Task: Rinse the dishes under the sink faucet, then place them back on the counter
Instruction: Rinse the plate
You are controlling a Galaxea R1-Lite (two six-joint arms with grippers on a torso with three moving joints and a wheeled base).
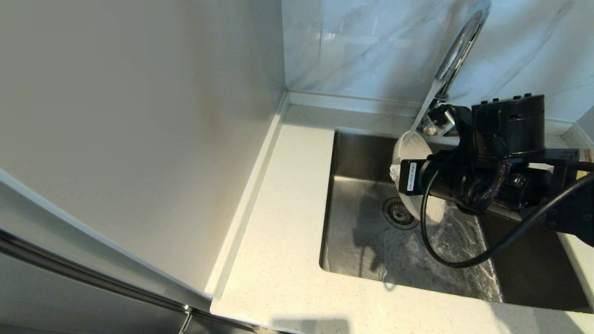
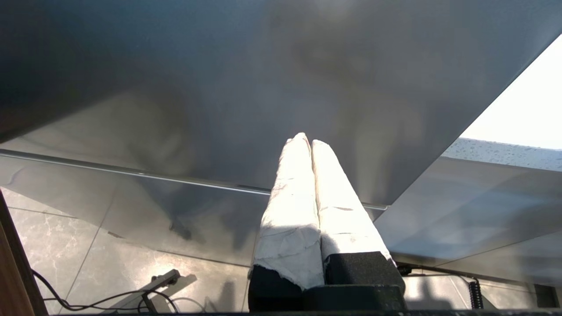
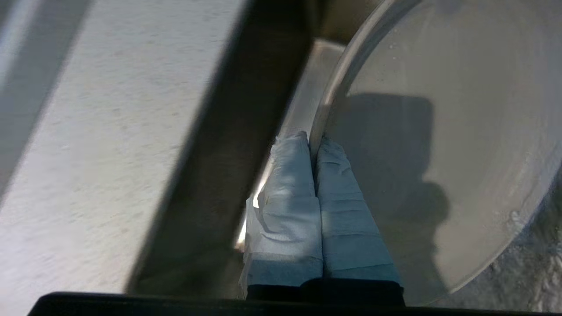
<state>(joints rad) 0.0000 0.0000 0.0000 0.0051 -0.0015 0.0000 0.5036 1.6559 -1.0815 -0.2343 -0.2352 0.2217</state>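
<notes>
My right gripper [image 1: 395, 172] is shut on the rim of a cream-white plate [image 1: 410, 148] and holds it on edge over the sink [image 1: 357, 232], just above the drain strainer [image 1: 398, 214]. The chrome faucet [image 1: 457, 51] arches over it, and a thin pale stream runs from its spout onto the plate's upper rim. In the right wrist view the taped fingers [image 3: 290, 175] pinch the plate [image 3: 439, 153] at its edge, with the right gripper [image 3: 314, 140] beside the counter [image 3: 109, 131]. My left gripper [image 2: 307, 140] is shut on nothing, parked low beside a grey cabinet panel.
The speckled counter [image 1: 287, 195] runs along the sink's left and front, with a raised rim against the pale side wall [image 1: 139, 116]. Marble tiles [image 1: 362, 41] back the faucet. The sink floor [image 1: 445, 250] is wet and streaked. A black cable [image 1: 445, 250] loops from my right arm.
</notes>
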